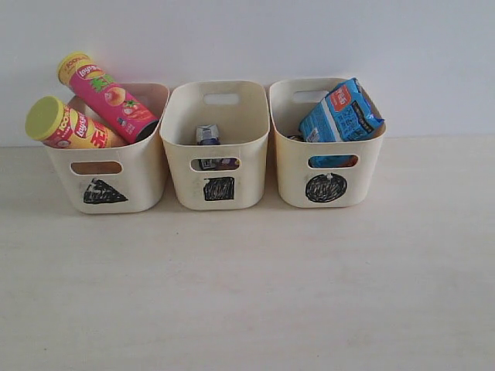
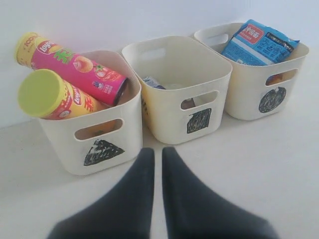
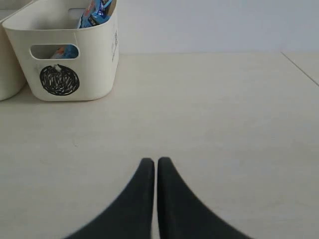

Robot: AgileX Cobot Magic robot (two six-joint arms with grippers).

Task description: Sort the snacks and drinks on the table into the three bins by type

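Three cream bins stand in a row at the back of the table. The triangle bin holds the pink chip tube and the yellow-red chip tube, both leaning out. In the square bin a small carton shows. The circle bin holds the blue noodle packet; something orange shows through its handle cutout. My left gripper is shut and empty, in front of the triangle bin and square bin. Shut and empty too, my right gripper sits over bare table, away from the circle bin. Neither gripper appears in the exterior view.
A white wall runs right behind the bins. The pale tabletop stretches in front of them, and the table's edge shows in the right wrist view.
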